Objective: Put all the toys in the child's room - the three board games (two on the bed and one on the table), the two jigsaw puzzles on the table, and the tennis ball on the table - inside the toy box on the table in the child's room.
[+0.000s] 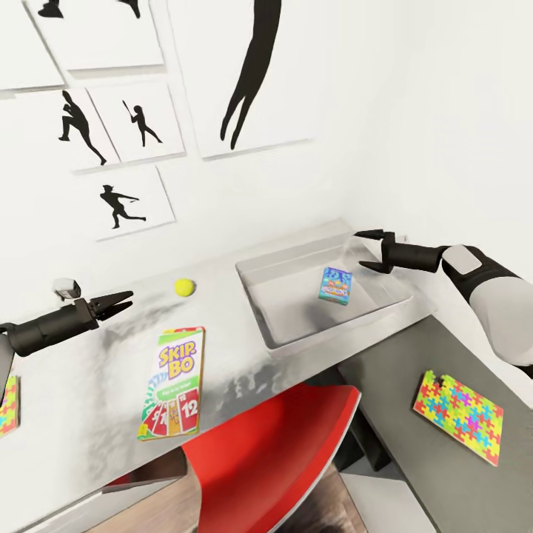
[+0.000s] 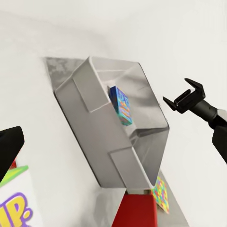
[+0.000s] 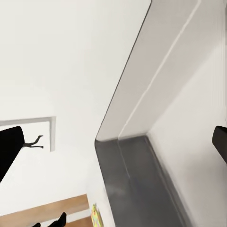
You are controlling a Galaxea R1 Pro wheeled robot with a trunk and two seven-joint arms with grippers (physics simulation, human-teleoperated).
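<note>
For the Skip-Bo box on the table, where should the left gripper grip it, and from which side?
The Skip-Bo box lies flat on the table, long axis running away from the robot. Probably best: the left gripper comes down from above and closes across the narrow width, on the two long edges near the middle, which are free.

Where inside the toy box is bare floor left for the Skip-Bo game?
The toy box holds one small board game toward its right side, near the open right gripper. The floor between that game and the box's left wall is bare; the right part is tighter.
</note>
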